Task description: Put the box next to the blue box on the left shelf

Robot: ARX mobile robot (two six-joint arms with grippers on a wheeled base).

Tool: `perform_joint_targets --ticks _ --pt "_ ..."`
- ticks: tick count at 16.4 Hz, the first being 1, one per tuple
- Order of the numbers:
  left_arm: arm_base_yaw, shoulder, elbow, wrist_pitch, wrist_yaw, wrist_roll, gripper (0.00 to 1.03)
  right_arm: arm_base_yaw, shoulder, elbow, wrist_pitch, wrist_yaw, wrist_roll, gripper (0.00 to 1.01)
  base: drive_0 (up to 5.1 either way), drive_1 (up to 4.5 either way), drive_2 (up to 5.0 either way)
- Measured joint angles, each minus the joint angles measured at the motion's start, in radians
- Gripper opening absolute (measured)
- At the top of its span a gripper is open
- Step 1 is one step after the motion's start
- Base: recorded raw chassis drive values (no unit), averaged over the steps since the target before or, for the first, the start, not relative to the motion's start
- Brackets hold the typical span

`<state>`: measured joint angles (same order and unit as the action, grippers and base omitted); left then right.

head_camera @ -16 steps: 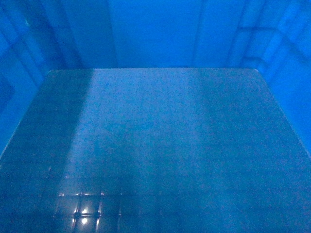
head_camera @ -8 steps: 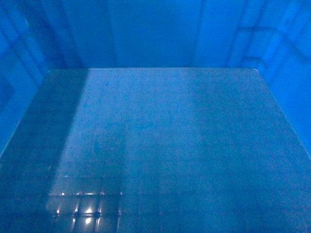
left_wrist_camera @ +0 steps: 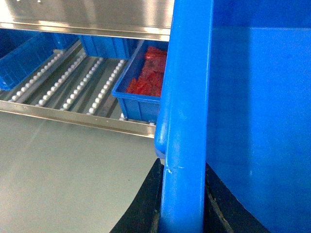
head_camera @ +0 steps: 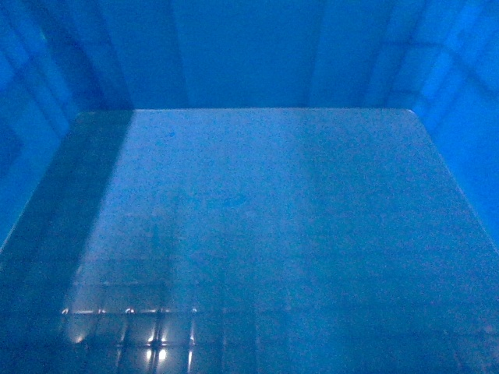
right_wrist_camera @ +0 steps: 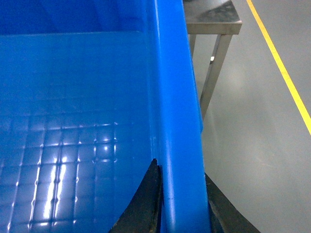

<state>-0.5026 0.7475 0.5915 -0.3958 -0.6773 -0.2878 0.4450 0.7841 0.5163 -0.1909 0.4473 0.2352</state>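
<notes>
Glare on the grid floor of the box [head_camera: 257,234] has slid sideways and its shadow band narrowed since a second ago; transport is judged under way. Left gripper [left_wrist_camera: 182,204] and right gripper [right_wrist_camera: 180,204] are clamped astride opposite rims. Roller shelf [left_wrist_camera: 73,87], holding a smaller blue bin [left_wrist_camera: 141,97], lies just beyond.

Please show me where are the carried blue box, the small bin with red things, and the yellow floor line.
carried blue box [left_wrist_camera: 184,97]: left wrist view, on its thick rim.
small bin [left_wrist_camera: 138,104]: left wrist view, on its front wall.
yellow floor line [right_wrist_camera: 282,65]: right wrist view, mid-stripe.
</notes>
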Motion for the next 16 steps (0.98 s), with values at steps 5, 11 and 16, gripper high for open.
perform_joint_targets --ticks 5,11,16 --pt "0.0 0.0 0.0 0.0 0.0 0.0 0.14 0.0 0.002 0.0 -0.001 0.0 0.0 0.11 -5.0 2.38 2.4" --pt "0.0 -0.001 0.0 0.001 0.0 0.0 0.14 0.0 0.0 0.0 0.0 0.0 0.0 0.11 -5.0 2.38 2.4" --pt "0.0 0.0 0.0 -0.001 0.0 0.0 0.14 0.0 0.0 0.0 -0.003 0.0 0.0 0.11 -5.0 2.38 2.4"
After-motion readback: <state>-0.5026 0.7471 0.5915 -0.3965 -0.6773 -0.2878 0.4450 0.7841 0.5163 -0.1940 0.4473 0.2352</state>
